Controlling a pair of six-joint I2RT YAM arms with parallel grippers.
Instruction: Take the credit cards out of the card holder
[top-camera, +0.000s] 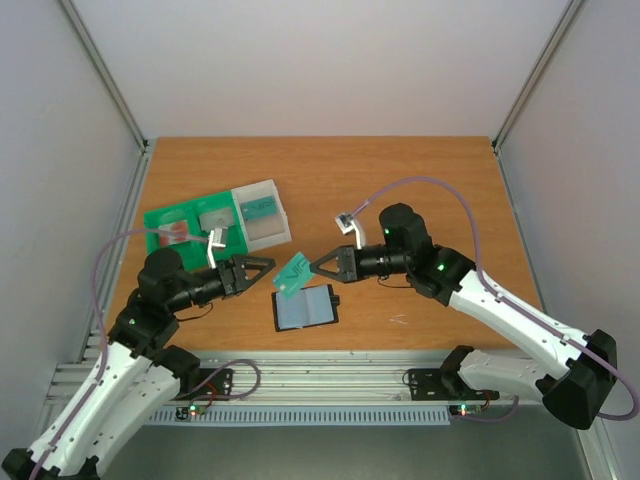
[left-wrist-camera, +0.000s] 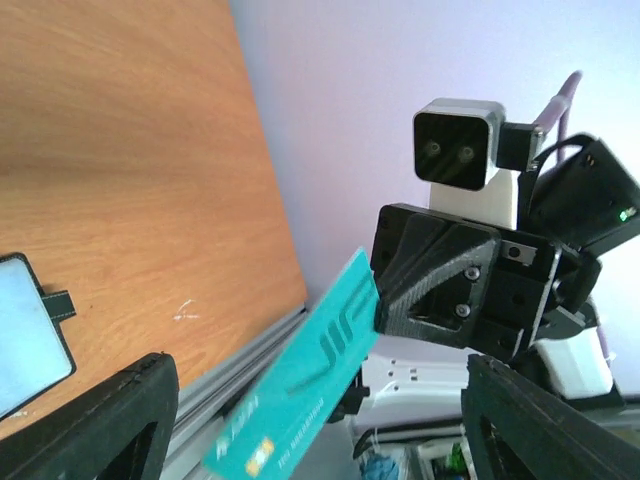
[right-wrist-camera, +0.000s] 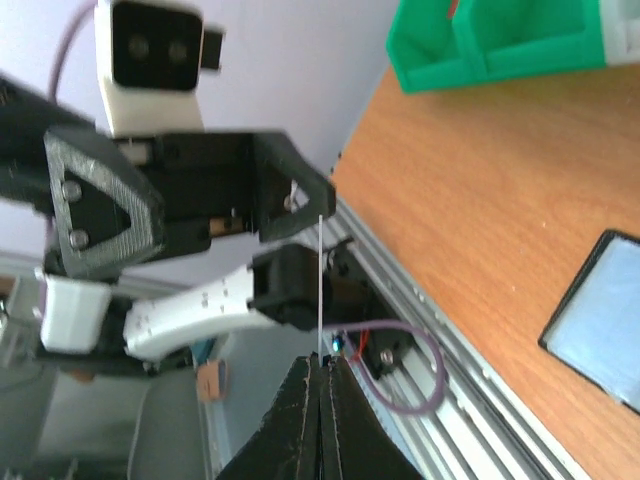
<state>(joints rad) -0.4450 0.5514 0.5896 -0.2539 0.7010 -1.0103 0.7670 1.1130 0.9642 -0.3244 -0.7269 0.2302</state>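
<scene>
My right gripper (top-camera: 314, 268) pinches a thin, flat teal card (top-camera: 292, 272); my left gripper (top-camera: 266, 270) gapes wide beside it, seemingly not touching.

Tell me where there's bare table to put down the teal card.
Bare: the far strip of table beyond the green tray and clear box. Crowded: above the card holder, where left gripper and right gripper meet at the teal card.
</scene>
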